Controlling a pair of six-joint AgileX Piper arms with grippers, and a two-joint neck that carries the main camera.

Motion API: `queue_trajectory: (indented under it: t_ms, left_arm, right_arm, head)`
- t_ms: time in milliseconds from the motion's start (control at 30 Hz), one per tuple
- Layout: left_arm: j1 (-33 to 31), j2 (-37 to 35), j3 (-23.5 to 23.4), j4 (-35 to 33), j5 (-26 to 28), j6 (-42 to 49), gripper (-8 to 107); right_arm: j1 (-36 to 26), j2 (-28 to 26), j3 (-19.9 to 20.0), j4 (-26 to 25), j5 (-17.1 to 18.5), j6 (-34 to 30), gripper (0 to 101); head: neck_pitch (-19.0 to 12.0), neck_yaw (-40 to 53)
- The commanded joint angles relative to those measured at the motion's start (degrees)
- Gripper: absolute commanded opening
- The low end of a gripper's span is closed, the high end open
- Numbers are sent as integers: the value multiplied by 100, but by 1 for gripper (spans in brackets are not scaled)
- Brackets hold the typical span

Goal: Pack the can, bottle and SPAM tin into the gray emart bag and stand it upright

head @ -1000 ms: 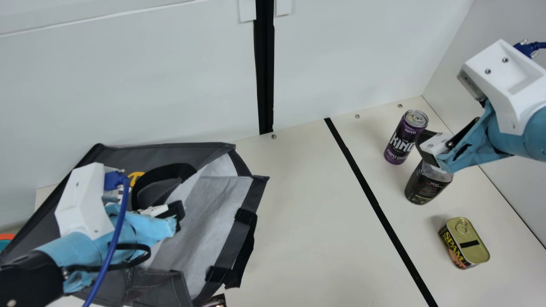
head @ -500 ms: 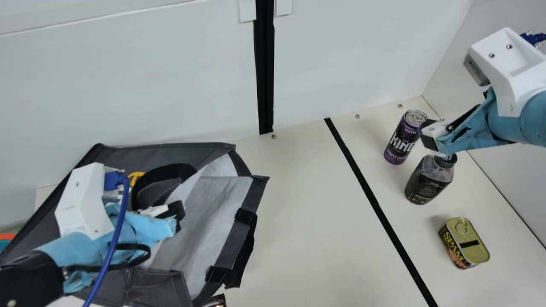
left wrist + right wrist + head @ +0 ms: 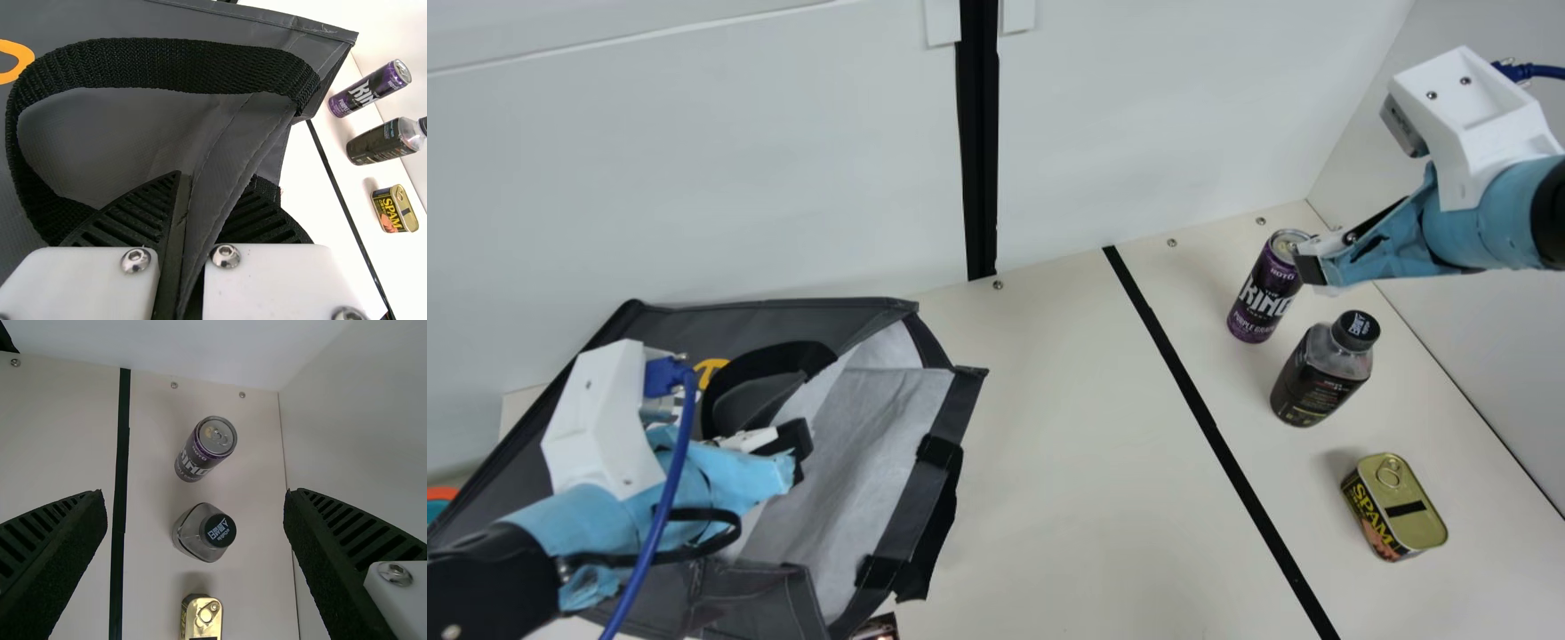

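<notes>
Bag (image 3: 783, 322), gray, slumped low on the table's left side, its mouth open toward the middle, pale lining (image 3: 854, 462) exposed. Left gripper (image 3: 215, 180): closed on a fold of the bag's wall, beside the black strap (image 3: 167, 62). Right gripper (image 3: 195, 495): fingers spread wide, nothing between, above the goods.

Goods, three, all outside the bag, beyond the black line (image 3: 1200, 404): purple can (image 3: 1261, 298), upright, farthest back; dark bottle (image 3: 1319, 378), upright, capped, in the middle; SPAM tin (image 3: 1405, 507), set apart, nearest the front.

Step in hand, by judgement: choice and grasp of a first item, probably bottle or can. Advised: jaws centered over one item before descent, both fingers clear of its neighbor; grip on the body, below cap or rim; straight lift, then high carriage over the near edge of the mouth. Left hold best kept firm, against collapse of the soft wall.

Obscured: can's upper edge, partly behind the right gripper in the main view; bag's depths, behind the left arm; tin, cropped in the right wrist view; small dark object (image 3: 878, 628) at the main view's bottom edge, unidentifiable.
</notes>
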Motion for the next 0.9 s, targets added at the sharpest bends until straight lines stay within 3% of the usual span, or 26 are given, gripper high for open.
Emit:
queue_trajectory:
  t_ms: [0, 400, 867]
  left_arm:
    - [0, 0, 0, 0, 0, 0, -8]
    - [0, 0, 0, 0, 0, 0, -8]
    - [0, 0, 0, 0, 0, 0, -8]
  right_arm:
    - [-9, 84, -28, -18, 6, 24, 95]
    - [-125, 731, -279, 112, 6, 219, 95]
    - [-185, 1652, -869, 233, 6, 505, 95]
  head:
    - [-130, -14]
    - [-130, -14]
    - [-130, -14]
